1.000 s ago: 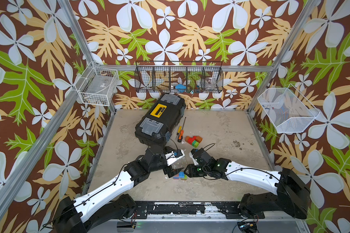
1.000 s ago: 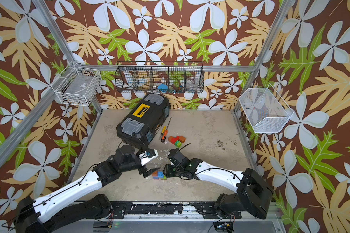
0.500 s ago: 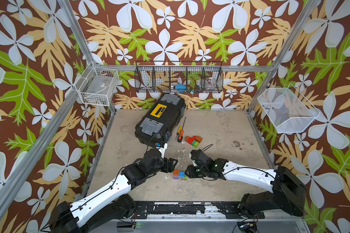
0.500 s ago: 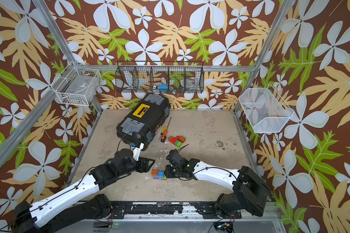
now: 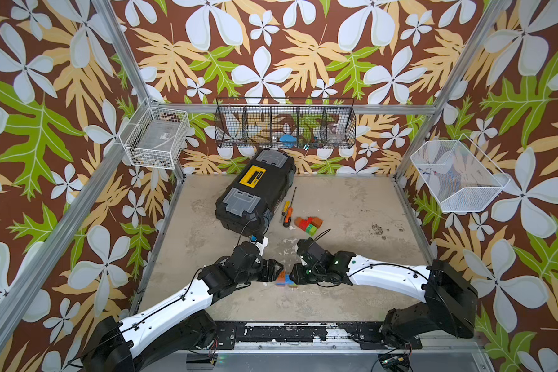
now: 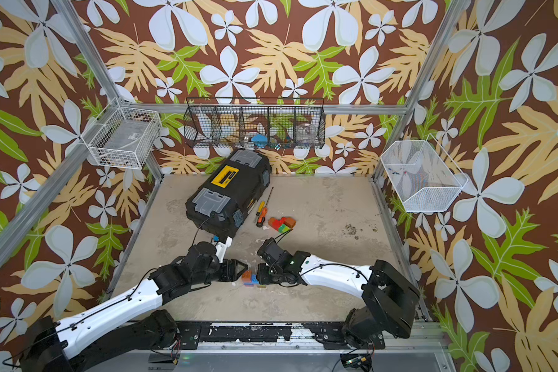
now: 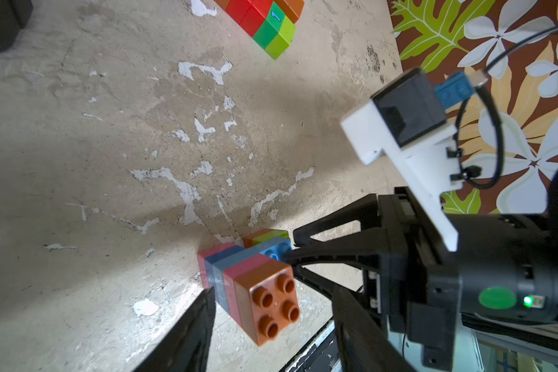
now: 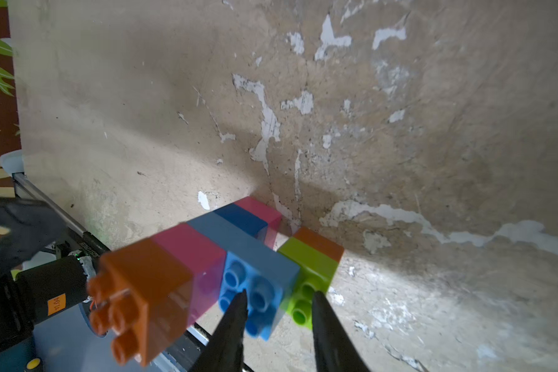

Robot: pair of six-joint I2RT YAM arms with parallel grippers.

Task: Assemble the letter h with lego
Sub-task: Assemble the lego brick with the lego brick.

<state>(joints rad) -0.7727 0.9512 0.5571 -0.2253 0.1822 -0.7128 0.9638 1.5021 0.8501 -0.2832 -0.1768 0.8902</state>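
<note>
Right gripper [image 8: 278, 292] low, scuffed beige floor [image 5: 351, 209], floral walls [image 5: 271, 48]

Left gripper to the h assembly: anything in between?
Nothing visible. The left gripper straddles the orange end brick of the letter h, one finger on either side. The right gripper meets it from the opposite side, at the light-blue bridge, out of the left's path.
</note>
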